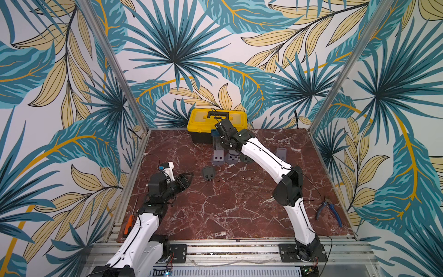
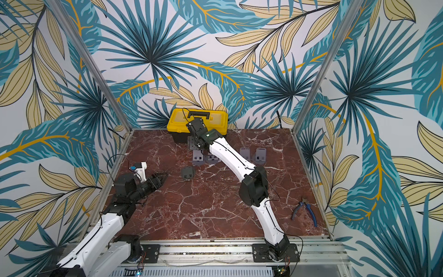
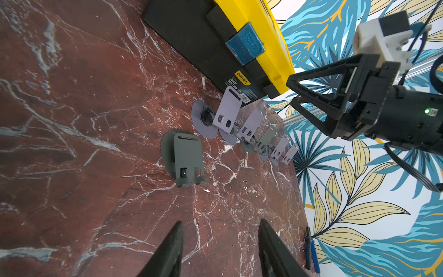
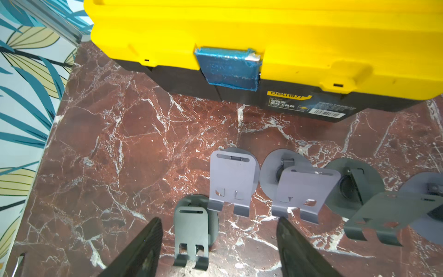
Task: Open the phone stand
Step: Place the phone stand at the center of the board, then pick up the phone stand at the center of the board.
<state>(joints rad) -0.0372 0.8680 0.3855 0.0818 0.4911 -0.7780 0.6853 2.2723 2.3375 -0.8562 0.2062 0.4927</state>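
Observation:
A dark grey phone stand (image 1: 208, 173) (image 2: 187, 172) sits alone on the marble table, its plate lying low over its round base (image 3: 167, 148). My left gripper (image 1: 191, 179) (image 3: 220, 221) hovers a short way to its left, open and empty, pointing toward it. My right gripper (image 1: 217, 141) (image 3: 293, 92) hangs high in front of the toolbox, open with nothing between its fingers. In the right wrist view the dark stand (image 4: 190, 230) shows far below, between the fingers (image 4: 146, 242).
A row of several opened stands, lavender (image 1: 218, 157) (image 4: 231, 182) and grey (image 1: 281, 153), stands before the yellow toolbox (image 1: 217, 120). Blue-handled pliers (image 1: 327, 212) lie at the right edge. An orange screwdriver (image 1: 129, 224) lies on the left rail.

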